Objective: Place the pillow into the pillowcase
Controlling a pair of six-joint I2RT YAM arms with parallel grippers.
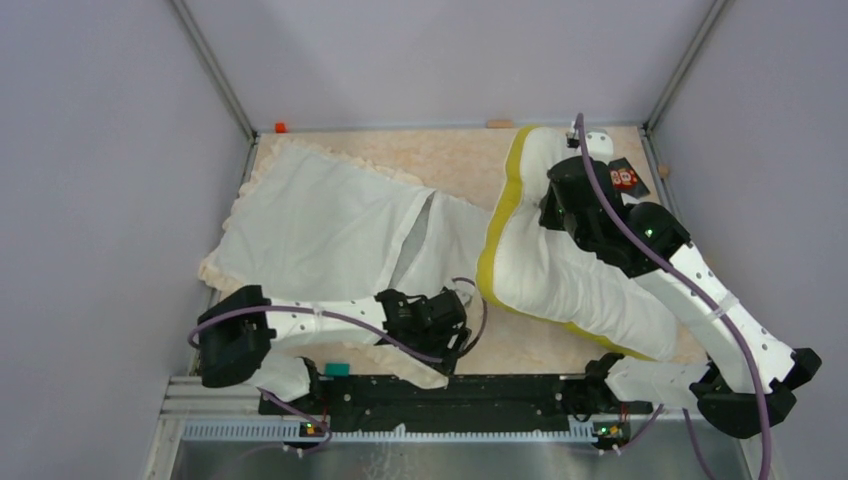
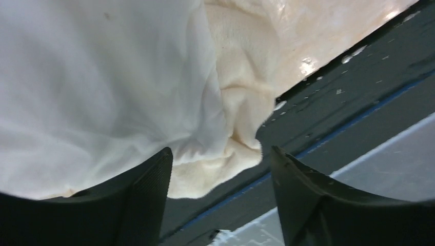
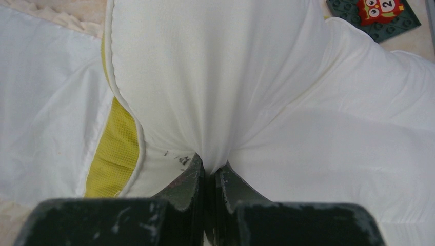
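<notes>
Pillow [image 1: 560, 270] is lying slantwise right of centre in the top view, its yellow band [image 1: 500, 215] facing the pillowcase [image 1: 310, 225] spreading flat at left; the right gripper [image 1: 556, 207] is holding up the pillow's upper part; the left gripper [image 1: 455, 335] is sitting at the pillowcase's lower right edge; left wrist: fingers [image 2: 149, 184] are standing apart, open, the frill [image 2: 236, 143] showing between them; right wrist: jaws are pinching shut on a pillow fold at bottom centre.
</notes>
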